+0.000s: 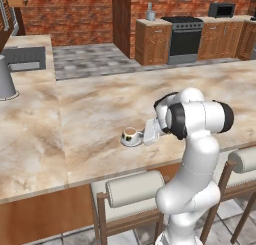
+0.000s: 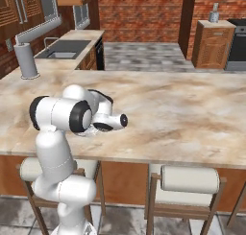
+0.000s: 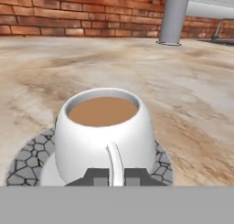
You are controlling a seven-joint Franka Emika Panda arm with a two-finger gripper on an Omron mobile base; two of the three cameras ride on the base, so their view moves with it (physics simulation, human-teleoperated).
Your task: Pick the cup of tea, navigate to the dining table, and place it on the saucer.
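From the left base view, a grey cylinder (image 1: 6, 79) stands at the far left of the marbled desk (image 1: 90, 114); further right the cup (image 1: 130, 135) sits on the saucer (image 1: 132, 141) near the desk's front edge, with the hand (image 1: 148, 132) right beside it. The right base view hides cup and saucer behind the arm, but shows a sink (image 2: 62, 51) set in a side counter at upper left. The hand view looks close along the fingertips (image 3: 98, 176), which are pinched shut on the cup's thin handle (image 3: 114, 161); brown tea fills the cup, and the saucer's rim shows a stone-like pattern.
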